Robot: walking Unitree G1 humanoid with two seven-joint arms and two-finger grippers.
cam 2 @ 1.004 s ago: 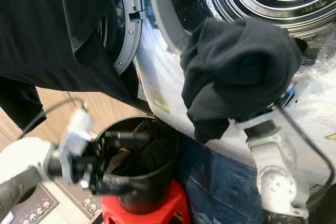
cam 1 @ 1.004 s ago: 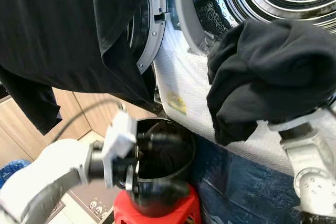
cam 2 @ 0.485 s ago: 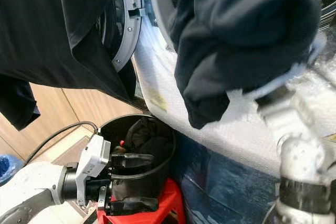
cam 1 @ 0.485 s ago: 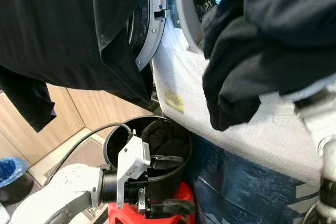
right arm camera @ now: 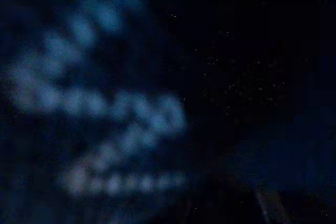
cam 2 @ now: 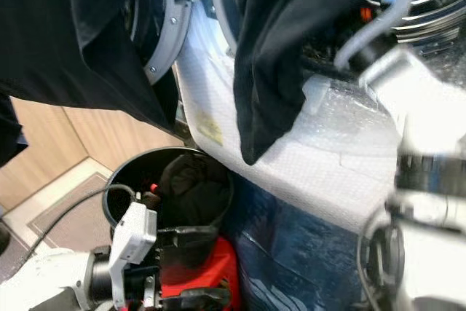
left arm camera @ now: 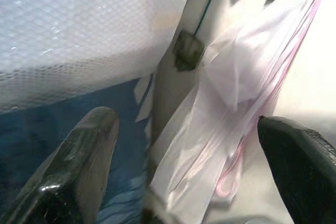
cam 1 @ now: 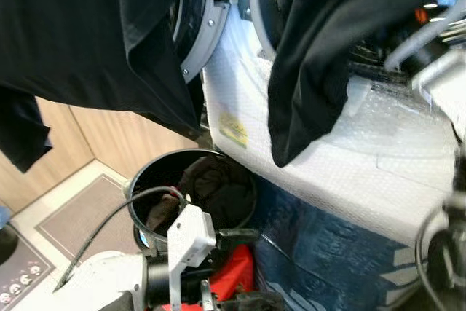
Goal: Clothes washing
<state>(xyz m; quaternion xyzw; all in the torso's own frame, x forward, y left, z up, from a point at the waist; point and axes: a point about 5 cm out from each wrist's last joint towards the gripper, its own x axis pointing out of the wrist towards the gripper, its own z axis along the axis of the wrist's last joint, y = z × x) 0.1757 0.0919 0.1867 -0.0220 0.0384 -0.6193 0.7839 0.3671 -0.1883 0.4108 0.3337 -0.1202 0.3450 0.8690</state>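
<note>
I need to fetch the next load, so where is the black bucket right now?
In the eye views the black bucket stands low and left on a red stool, beside the washer's wrapped front.

Black cloth garment point(cam 1: 320, 41) hanging upper centre; second black fabric sheet point(cam 1: 80, 34) upper left. White bubble-wrap-covered washer front point(cam 1: 342, 151) with small yellow sticker point(cam 1: 233, 129), grey metal door ring point(cam 1: 204, 27). Round black plastic bucket point(cam 1: 145, 187) lower centre, dark brownish-black clothes point(cam 1: 215, 191) inside, on red plastic stool point(cam 1: 237, 282). Dark blue patterned sheet point(cam 1: 328, 267) lower right. Light wood-grain cabinet panel point(cam 1: 109, 143) left. Left gripper point(cam 2: 193, 267): black fingers, white housing.
</note>
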